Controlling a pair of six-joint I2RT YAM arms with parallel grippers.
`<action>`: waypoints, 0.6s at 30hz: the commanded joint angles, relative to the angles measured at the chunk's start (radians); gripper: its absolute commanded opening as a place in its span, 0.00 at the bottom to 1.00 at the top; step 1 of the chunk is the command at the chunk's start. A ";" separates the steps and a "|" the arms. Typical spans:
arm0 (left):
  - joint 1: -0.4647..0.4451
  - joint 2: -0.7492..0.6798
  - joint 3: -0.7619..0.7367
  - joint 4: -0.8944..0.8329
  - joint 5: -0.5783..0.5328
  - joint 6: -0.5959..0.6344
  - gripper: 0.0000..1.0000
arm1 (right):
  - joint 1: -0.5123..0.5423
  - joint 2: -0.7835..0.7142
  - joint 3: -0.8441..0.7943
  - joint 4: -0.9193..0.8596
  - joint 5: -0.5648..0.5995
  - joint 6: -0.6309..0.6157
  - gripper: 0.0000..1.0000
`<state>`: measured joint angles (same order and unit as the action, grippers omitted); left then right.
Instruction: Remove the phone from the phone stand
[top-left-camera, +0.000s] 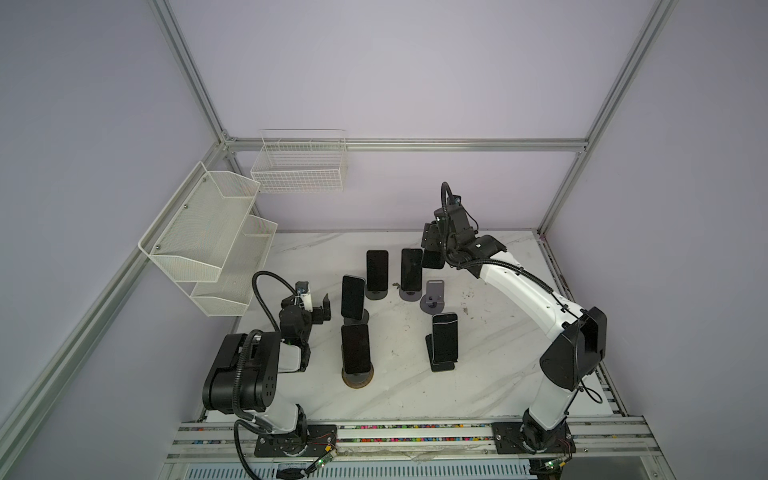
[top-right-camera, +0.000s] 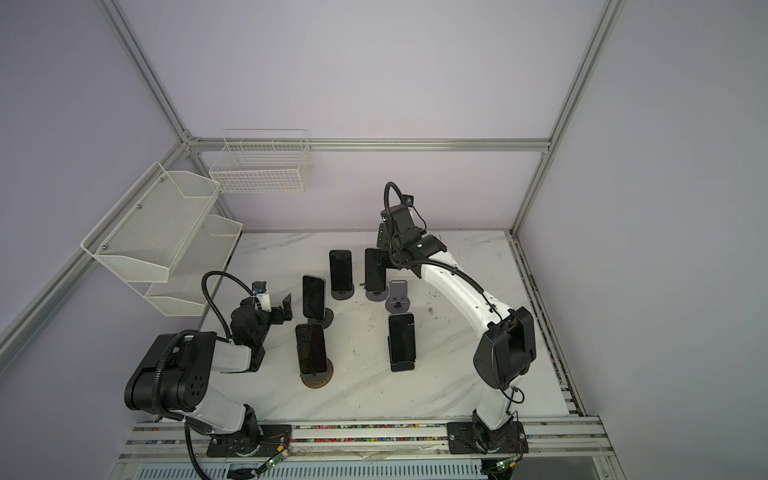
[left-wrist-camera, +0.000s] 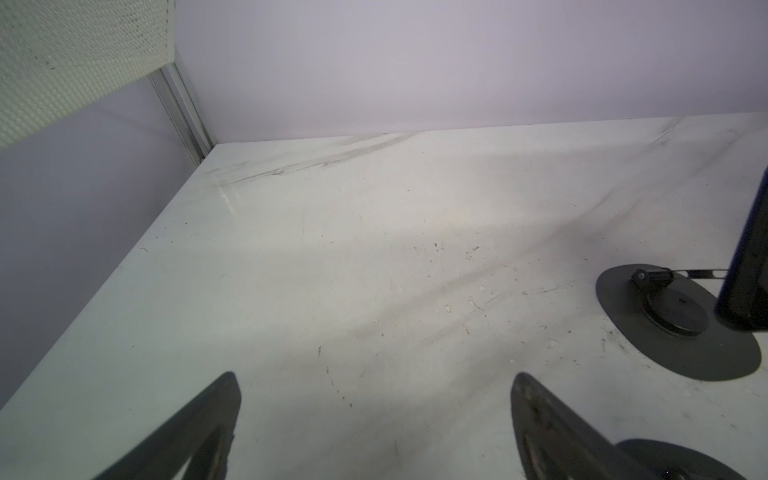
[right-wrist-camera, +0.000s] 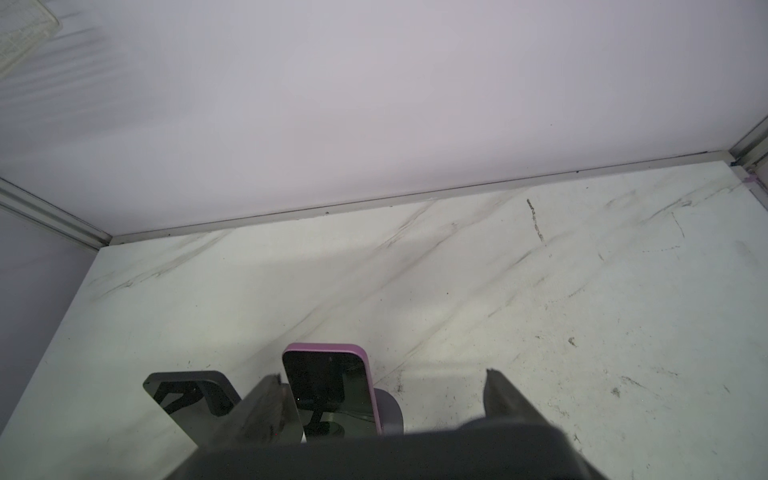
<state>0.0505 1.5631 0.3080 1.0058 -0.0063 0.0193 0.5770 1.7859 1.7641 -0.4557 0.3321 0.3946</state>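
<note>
stand (top-left-camera: 432, 296): grey, empty, upright on the white bench (top-left-camera: 478, 374); it shows in both top views.
phone (top-left-camera: 433, 261): dark, off the stand, in the air just behind the stand and higher than it. Only a part of it shows under the right hand.
right hand (right-wrist-camera: 383, 376): closed on the phone, holding it by its two sides. In the right wrist view its fingers (right-wrist-camera: 270, 399) stand apart, and the dark flat body of the phone lies across the bottom between them.
left hand (top-left-camera: 322, 309): open and holding nothing, well to the left of the stand, low over the bench. In the left wrist view its fingers (left-wrist-camera: 548, 419) are wide apart above bare bench.
other phones: five, each leaning on its own support, all with dark screens.
- two behind the stand and to its left, side by side: one near (top-left-camera: 411, 270), one further left (top-left-camera: 377, 270)
- one to the left of the stand (top-left-camera: 353, 297)
- one in front of the stand and to the left (top-left-camera: 355, 349), on a round base
- one just in front of the stand (top-left-camera: 444, 337)
purple case: in the right wrist view, one phone (right-wrist-camera: 328, 386) below the right hand has a purple edge.
shelf (top-left-camera: 208, 245): white mesh, two levels, on the wall far left of the stand.
basket (top-left-camera: 299, 166): white wire, on the back wall, far behind the stand and to the left.
</note>
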 joint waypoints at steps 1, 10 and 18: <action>-0.005 -0.036 -0.030 0.086 -0.020 -0.015 0.99 | -0.062 0.024 0.045 0.011 -0.050 0.008 0.63; -0.006 -0.176 0.008 -0.104 -0.111 -0.042 1.00 | -0.198 0.111 0.108 -0.007 -0.120 -0.004 0.63; -0.004 -0.322 0.253 -0.735 -0.310 -0.279 1.00 | -0.230 0.200 0.134 -0.006 -0.110 -0.037 0.63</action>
<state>0.0498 1.2804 0.4210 0.5102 -0.2207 -0.1211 0.3450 1.9663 1.8580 -0.4644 0.2276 0.3721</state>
